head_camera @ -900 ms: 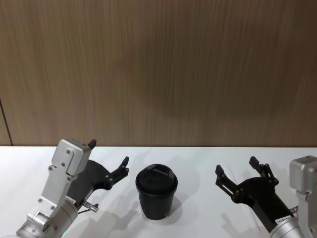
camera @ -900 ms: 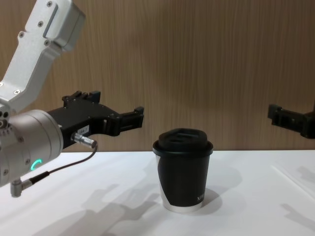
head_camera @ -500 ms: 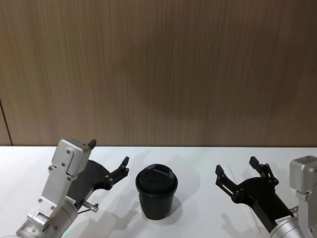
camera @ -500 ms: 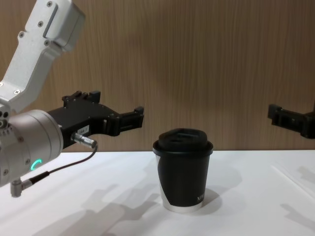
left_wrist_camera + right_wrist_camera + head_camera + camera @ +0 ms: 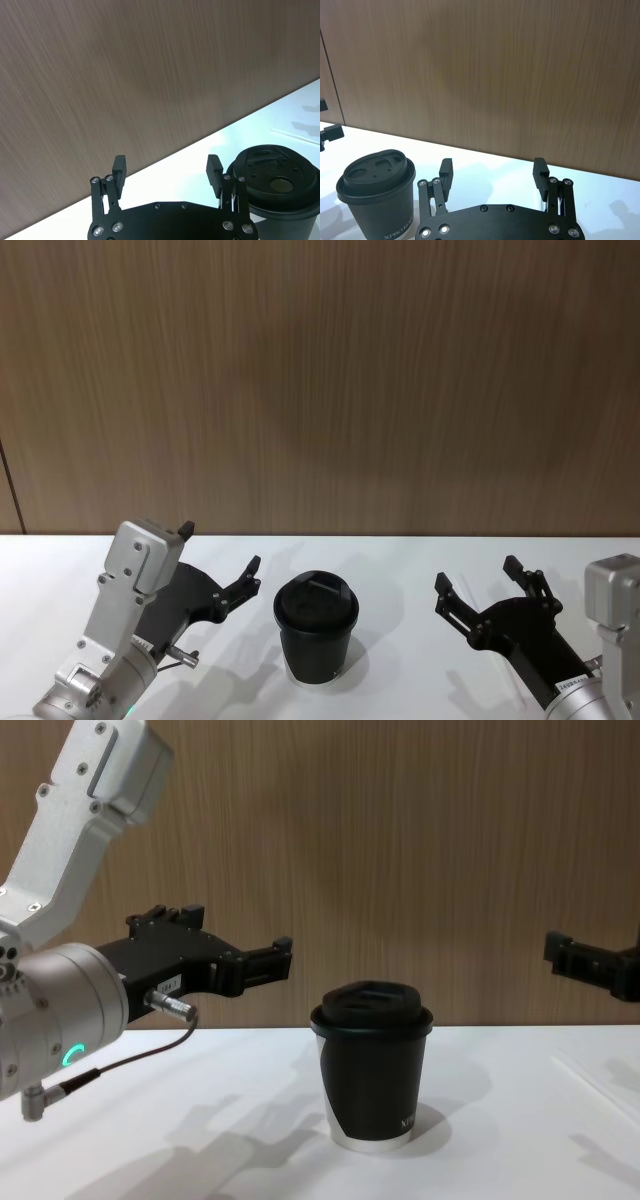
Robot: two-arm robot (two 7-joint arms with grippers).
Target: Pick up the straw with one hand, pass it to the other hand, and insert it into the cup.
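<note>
Zero steps are done: left pincer (image 5: 220,547) and right pincer (image 5: 477,574) are spread wide and empty, straw (image 5: 295,136) untouched near the cup (image 5: 317,628).

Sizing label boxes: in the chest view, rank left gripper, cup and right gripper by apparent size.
Left gripper and cup: about alike; the gripper is nearer the camera, so no ranking.
Right gripper: smallest, cut off at the edge.

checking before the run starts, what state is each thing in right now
cup: upright on the table
lid: on the cup
straw: lying flat on the table, untouched
left gripper: open, empty, left of the cup
right gripper: open, empty, right of the cup
</note>
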